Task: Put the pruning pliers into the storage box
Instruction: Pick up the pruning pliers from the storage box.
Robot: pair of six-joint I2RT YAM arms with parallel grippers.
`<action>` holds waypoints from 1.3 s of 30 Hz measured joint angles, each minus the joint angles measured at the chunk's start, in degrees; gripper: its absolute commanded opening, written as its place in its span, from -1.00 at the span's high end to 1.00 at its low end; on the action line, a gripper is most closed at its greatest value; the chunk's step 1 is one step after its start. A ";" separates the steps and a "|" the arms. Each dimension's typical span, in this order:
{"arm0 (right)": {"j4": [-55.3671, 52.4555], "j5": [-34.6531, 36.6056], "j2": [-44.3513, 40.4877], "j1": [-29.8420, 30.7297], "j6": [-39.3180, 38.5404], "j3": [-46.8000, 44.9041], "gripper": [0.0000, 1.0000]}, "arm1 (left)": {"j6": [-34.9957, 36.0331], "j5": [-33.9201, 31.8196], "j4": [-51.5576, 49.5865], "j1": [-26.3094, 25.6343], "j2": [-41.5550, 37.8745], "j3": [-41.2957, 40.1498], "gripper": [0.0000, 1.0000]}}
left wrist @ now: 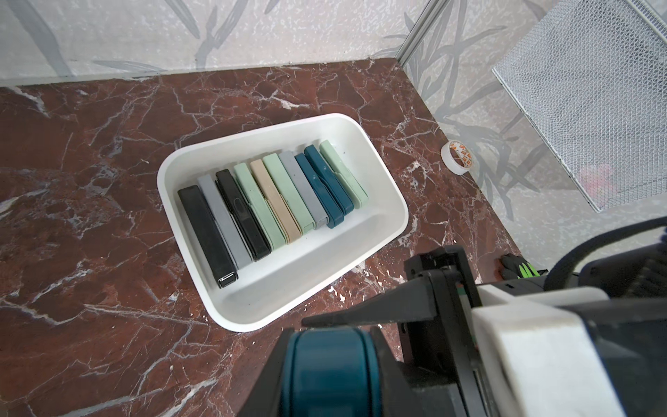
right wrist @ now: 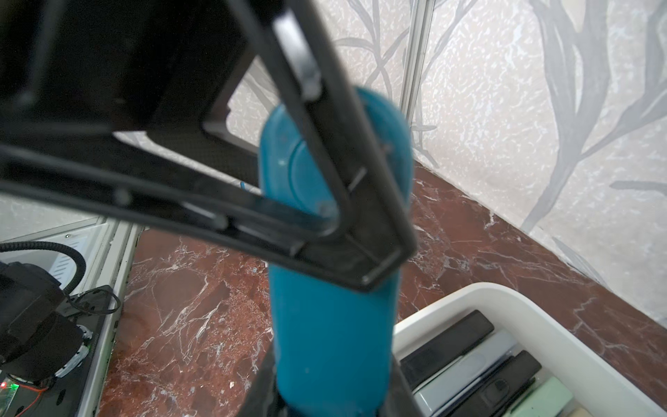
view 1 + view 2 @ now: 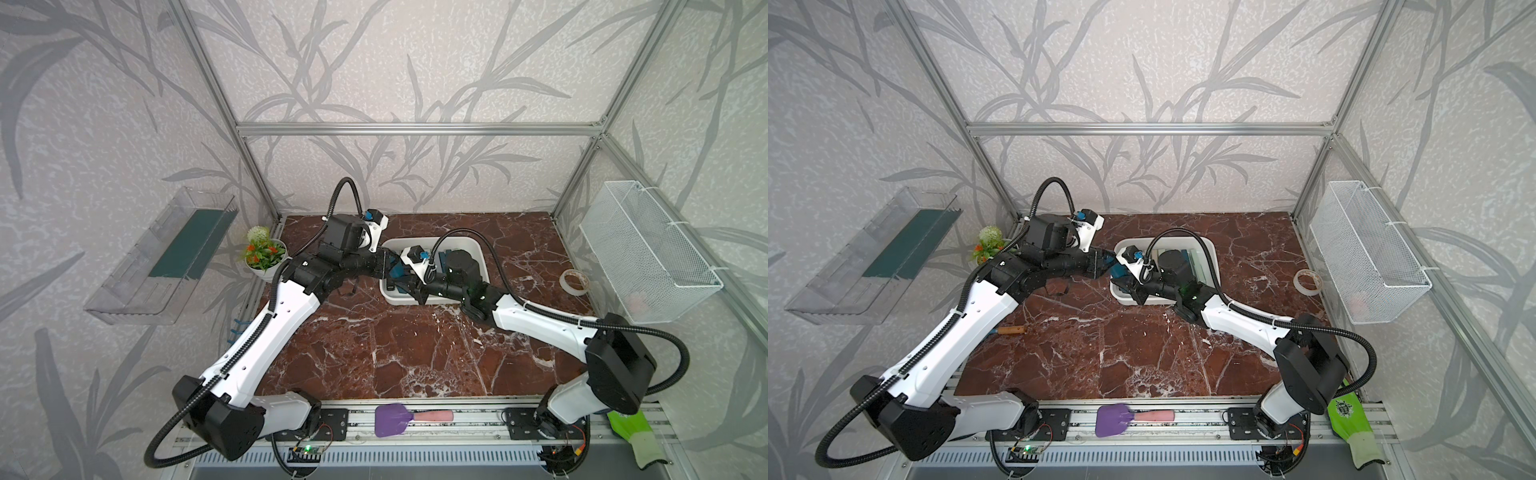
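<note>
Nearest me, at six o'clock, a purple spatula [image 3: 390, 420] with a pink handle lies on the aluminium rail [image 3: 457, 428] between the two arm bases. A bright green glove [image 3: 629, 430] hangs off the rail's five o'clock end, and it carries a dark emblem I can't make out. Beyond is a red-brown marble-look tabletop [image 3: 415, 357] veined in white, boxed in by aluminium posts and walls papered with grey leaves. On the nine o'clock wall hangs a clear wall tray [image 3: 137, 286] with a dark green strip inside. On the three o'clock wall is a white wire-mesh basket [image 3: 648, 257] holding something pink, too blurred to name. A small potted plant [image 3: 264, 255] stands at ten o'clock and a roll of tape [image 1: 459, 157] at two o'clock, its core printed in orange too small to read. Just past centre, towards one o'clock, sits the storage box [image 1: 252, 134]. Ten pruning pliers [image 1: 276, 200] lie crosswise in it, side by side, bunched against one long wall: black, grey, black, pale green, beige, pale green, grey, two teal, pale green. One more, the dark teal pliers [image 2: 332, 325], hangs over the box's nine o'clock rim. The left gripper [image 1: 330, 346] clamps one end, and the right gripper [image 2: 332, 400] is closing its fingers around the other, not yet grasping it.
</note>
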 measured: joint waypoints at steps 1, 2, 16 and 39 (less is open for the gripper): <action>-0.04 0.02 0.00 0.02 0.04 0.00 0.67 | -0.11 -0.13 -0.02 0.00 0.00 0.00 1.00; -0.04 0.11 0.00 0.00 0.09 0.00 0.59 | -0.31 -0.24 0.00 0.00 0.00 0.00 1.00; -9.01 -0.28 -8.94 -13.33 6.45 -4.59 -0.40 | -0.44 0.09 6.69 0.04 7.54 0.20 1.00; -25.55 8.61 -13.60 -20.61 0.61 -3.19 -0.98 | -0.26 9.73 -16.57 -3.67 58.86 60.06 1.00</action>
